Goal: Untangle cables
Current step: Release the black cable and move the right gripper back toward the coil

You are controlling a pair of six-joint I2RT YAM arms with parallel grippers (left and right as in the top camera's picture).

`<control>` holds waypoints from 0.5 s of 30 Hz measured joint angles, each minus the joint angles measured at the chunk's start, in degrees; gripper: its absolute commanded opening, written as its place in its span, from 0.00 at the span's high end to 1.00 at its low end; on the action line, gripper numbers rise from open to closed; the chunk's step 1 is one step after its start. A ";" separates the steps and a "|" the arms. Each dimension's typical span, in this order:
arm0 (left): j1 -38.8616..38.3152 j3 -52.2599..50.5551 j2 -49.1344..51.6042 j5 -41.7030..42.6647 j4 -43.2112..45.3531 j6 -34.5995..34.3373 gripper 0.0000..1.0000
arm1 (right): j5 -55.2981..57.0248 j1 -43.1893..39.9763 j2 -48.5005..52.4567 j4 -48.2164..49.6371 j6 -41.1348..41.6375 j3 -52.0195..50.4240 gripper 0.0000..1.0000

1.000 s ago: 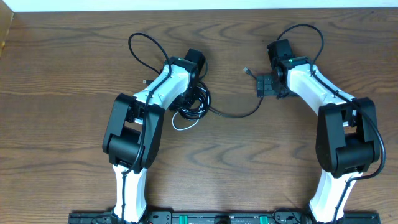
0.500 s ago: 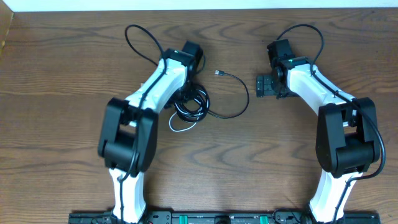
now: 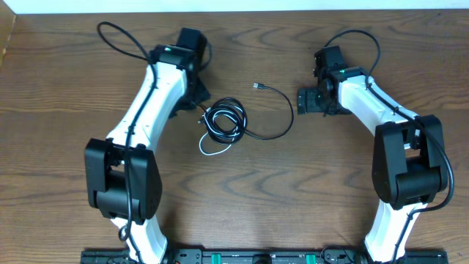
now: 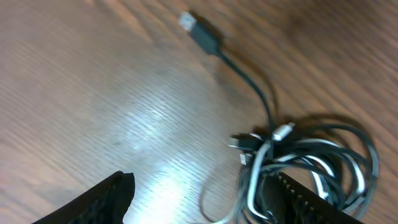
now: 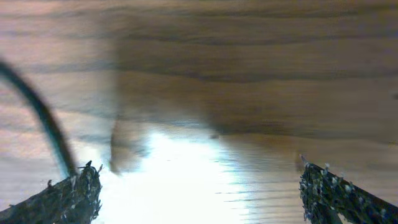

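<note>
On bench (image 3: 293,191), cables (image 3: 226,121) coiled; left claw (image 4: 205,190), right claw (image 5: 199,186) both wide, empty. I fear grabbing several strands tightens the knot.

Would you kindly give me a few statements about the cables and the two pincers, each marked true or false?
1. The right pincer is open and empty. True.
2. The left pincer is clamped on the cable bundle. False: it is open and grips nothing.
3. A white cord runs through the bundle. True.
4. The bundle lies on a tray. False: it lies on the bare wooden table.
</note>
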 measured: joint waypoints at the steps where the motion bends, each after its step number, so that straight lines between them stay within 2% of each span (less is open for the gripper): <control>1: 0.72 0.00 0.00 0.00 -0.33 0.31 0.29 | -1.16 0.15 0.00 0.00 -0.68 0.00 0.01; 8: 5.31 -0.09 0.00 -0.07 -1.20 0.83 0.29 | -10.49 3.50 0.00 1.16 -4.44 0.00 0.01; 15: 9.09 -4.24 0.00 -2.51 2.80 0.85 0.29 | -13.27 8.48 0.00 9.01 -5.31 -0.07 0.01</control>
